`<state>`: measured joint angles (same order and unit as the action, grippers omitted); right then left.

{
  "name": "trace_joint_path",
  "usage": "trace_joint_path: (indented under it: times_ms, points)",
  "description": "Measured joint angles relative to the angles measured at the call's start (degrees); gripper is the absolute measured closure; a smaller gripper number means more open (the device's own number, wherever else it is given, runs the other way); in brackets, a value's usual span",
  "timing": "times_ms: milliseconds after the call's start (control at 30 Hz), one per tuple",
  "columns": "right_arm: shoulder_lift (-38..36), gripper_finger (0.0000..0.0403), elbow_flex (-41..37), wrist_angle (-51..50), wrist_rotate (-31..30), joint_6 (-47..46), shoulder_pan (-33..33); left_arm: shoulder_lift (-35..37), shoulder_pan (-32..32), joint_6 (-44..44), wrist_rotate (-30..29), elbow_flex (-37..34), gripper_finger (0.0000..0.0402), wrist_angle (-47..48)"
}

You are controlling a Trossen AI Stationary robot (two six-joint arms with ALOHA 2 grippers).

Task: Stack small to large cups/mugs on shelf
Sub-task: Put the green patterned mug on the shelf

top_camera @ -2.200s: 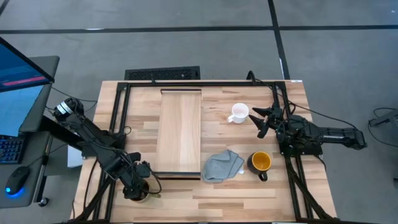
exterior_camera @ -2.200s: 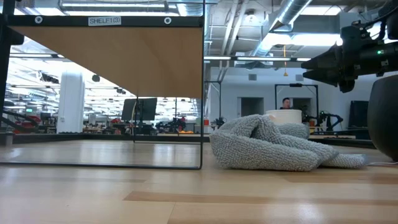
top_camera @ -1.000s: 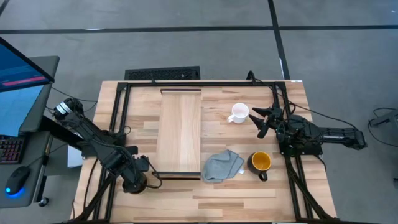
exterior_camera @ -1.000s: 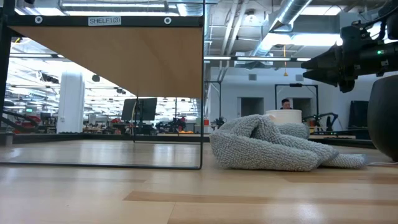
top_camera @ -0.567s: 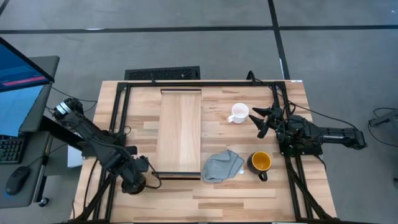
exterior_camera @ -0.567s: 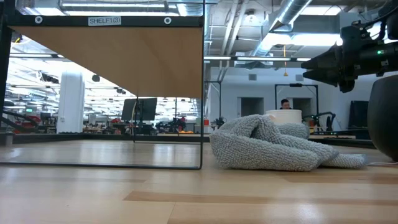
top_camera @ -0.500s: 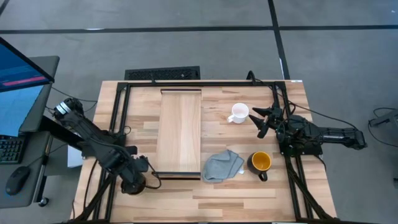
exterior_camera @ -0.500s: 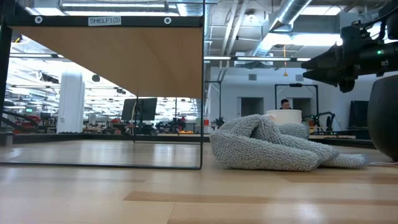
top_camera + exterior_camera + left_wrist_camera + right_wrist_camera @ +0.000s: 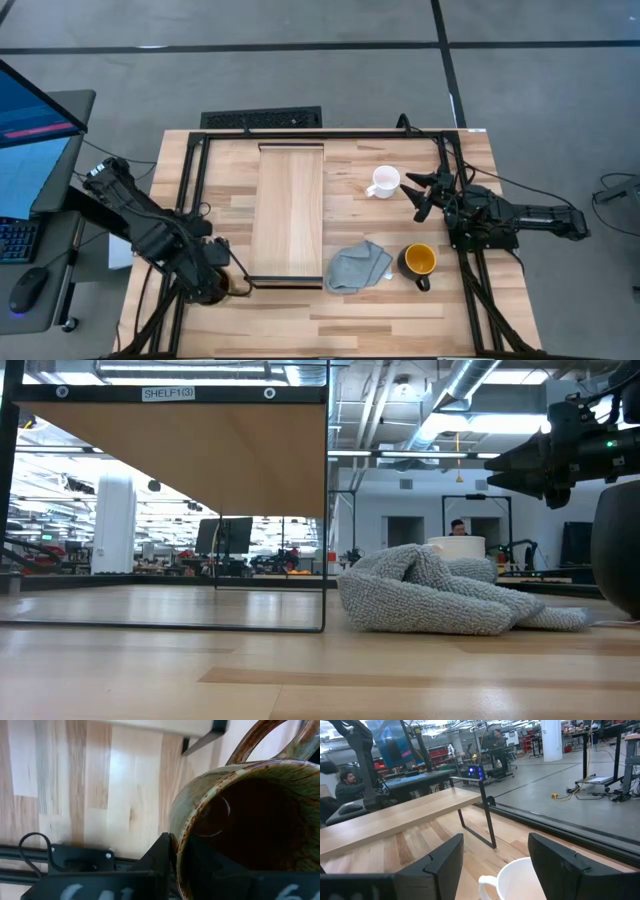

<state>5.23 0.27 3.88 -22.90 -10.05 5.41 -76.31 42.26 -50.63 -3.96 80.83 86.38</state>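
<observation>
My left gripper (image 9: 218,283) is shut on the brown-olive mug (image 9: 250,820) near the table's near left corner, beside the near end of the shelf (image 9: 288,210). In the high view the gripper covers most of the mug. My right gripper (image 9: 425,195) is open and empty, pointing at the small white mug (image 9: 384,182), which stands upright on the table just left of it and shows ahead of the fingers in the right wrist view (image 9: 520,880). The black mug with the yellow inside (image 9: 419,262) stands upright on the table at the near right. My left gripper holds the brown-olive mug by its rim (image 9: 181,840), on the side away from the handle (image 9: 255,742). One finger (image 9: 159,862) is outside the wall and the other is inside the dark hollow, hidden. The fingers come from above. The mug's base is hidden.
A crumpled grey cloth (image 9: 357,266) lies between the shelf's near end and the black mug; in the low view (image 9: 440,600) it hides most of the white mug. The shelf stands on a thin black frame (image 9: 325,510) above the tabletop. Black rails run along the table's sides.
My left gripper, still shut on the brown-olive mug, has risen and moved toward the table's far edge and a little left, carrying the mug toward the shelf's near end. My right gripper has kept still.
</observation>
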Motion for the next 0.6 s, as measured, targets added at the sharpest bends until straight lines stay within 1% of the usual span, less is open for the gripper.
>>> trace_joint_path:
  times_ms: [133,300,367,467,600]
  points:
    - [-0.01,0.0158,-0.01,0.00,0.00,0.01,-0.02,0.00,0.00,0.48,-0.96,4.41,0.0379,1.58]
    - [-0.02,0.0158,-0.01,0.00,0.00,0.01,-0.02,0.02,-0.05,0.78,-3.57,8.63,0.0379,3.98]
    - [-0.02,0.0158,-0.02,-0.02,0.00,0.01,-0.01,-0.02,-0.47,2.91,-4.75,10.10,0.0379,3.72]
    - [0.00,0.0158,-0.02,-0.01,0.00,0.00,0.00,-0.02,-1.49,4.99,-8.24,11.87,0.0379,3.66]
    - [-0.01,0.0158,0.00,0.00,0.00,-0.01,-0.01,-0.02,-5.47,9.21,-12.47,13.10,0.0379,3.69]
